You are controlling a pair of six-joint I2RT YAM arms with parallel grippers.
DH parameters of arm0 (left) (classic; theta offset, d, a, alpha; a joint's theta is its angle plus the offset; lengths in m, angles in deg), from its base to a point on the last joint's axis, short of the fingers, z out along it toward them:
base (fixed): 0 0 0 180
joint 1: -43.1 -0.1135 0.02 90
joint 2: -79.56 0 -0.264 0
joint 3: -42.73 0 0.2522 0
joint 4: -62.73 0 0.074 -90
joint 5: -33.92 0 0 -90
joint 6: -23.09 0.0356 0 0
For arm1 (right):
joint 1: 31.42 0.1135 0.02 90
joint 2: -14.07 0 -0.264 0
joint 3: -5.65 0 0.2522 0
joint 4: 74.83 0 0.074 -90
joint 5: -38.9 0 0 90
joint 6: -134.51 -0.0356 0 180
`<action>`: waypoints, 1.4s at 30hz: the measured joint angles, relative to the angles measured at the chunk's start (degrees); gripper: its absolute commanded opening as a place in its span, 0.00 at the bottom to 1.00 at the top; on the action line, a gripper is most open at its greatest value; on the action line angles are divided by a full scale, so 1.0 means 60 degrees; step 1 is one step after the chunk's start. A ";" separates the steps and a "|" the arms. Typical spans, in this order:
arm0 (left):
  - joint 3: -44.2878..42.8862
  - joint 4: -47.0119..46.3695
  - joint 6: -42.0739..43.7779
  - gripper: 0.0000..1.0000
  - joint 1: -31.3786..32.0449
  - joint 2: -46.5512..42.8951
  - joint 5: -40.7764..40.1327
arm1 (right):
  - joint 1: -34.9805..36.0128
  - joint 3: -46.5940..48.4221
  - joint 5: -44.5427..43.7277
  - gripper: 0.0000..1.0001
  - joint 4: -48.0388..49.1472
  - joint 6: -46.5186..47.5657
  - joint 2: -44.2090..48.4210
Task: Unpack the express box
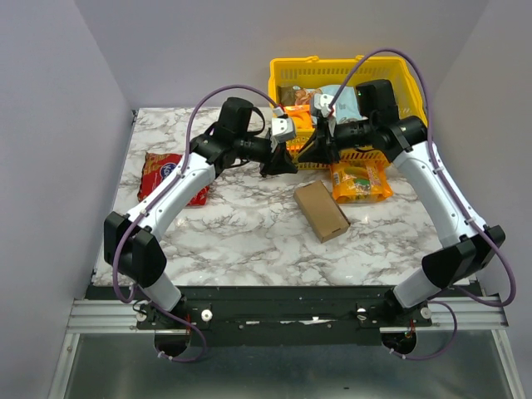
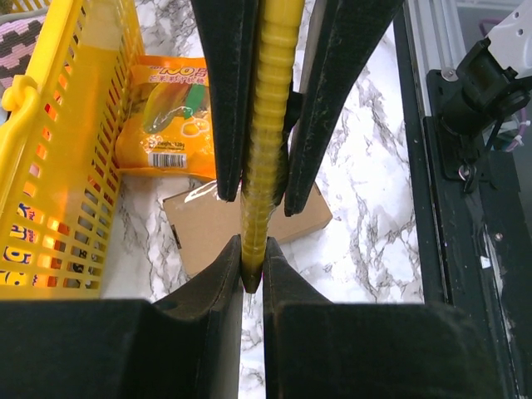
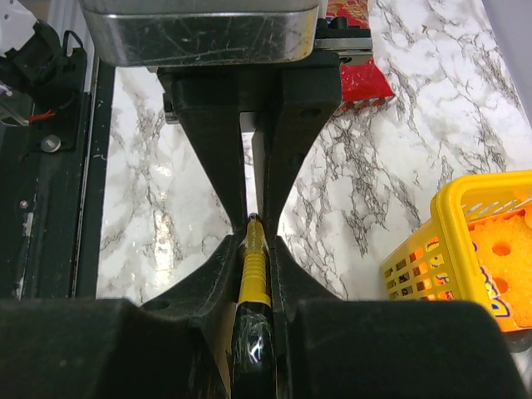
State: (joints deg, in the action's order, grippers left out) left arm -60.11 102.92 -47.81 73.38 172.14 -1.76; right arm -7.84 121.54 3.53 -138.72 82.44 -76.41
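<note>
left gripper (image 2: 252, 253) is sitting right under its own lens, jaws closed on one end of a slim yellow tool (image 2: 264, 125). right gripper (image 3: 253, 245) is facing it tip to tip and gripping the other end, where the ribbed yellow body is giving way to a glossy black part. both are hanging over the table (image 1: 249, 241), just near of the yellow basket (image 1: 287, 71).

step in hand, as judged: either a hand-over or a pull-apart of a cutter; cannot tell which. to do it well, one pincer should be holding firm while the other is moving only along the tool's long axis, with no twisting and never both letting go at once.

express box (image 1: 321, 210) is lying flat on the marble, near of the grippers and right of centre, turned at an angle, with neither arm touching it. it is looking plain brown, with its flaps closed and what may be clear tape along one edge. an orange snack bag (image 1: 361, 181) is lying just beside its far right corner; a red snack bag (image 1: 162, 174) is sitting well apart at left.
</note>
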 measured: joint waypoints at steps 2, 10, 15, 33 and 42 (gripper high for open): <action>-0.0033 0.0069 0.0047 0.00 0.0018 0.0011 -0.0015 | 0.0000 -0.0113 -0.0066 0.13 0.0036 0.0015 0.0095; -0.0044 0.0120 0.0146 0.00 0.0073 0.0015 -0.0018 | 0.0018 -0.0215 -0.0240 0.00 -0.0004 0.0120 0.0240; -0.0018 -0.0007 -0.0036 0.46 0.0080 0.0011 -0.0379 | 0.0076 -0.0550 -0.1129 0.00 0.0554 -0.0805 0.0488; 0.2940 -0.1111 0.0641 0.69 0.2237 -0.0667 -0.2827 | -0.2346 -0.3184 -0.7133 0.00 0.1643 -0.4313 0.5180; 0.2135 -0.2517 -0.2426 0.71 0.2371 0.1606 -0.5286 | -0.2448 -0.6309 -0.7588 0.00 0.1701 -0.4681 0.6972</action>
State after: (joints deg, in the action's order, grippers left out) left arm -47.30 87.82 -62.37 87.61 181.78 -33.47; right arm -22.53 83.69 -41.99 -128.51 54.36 -34.57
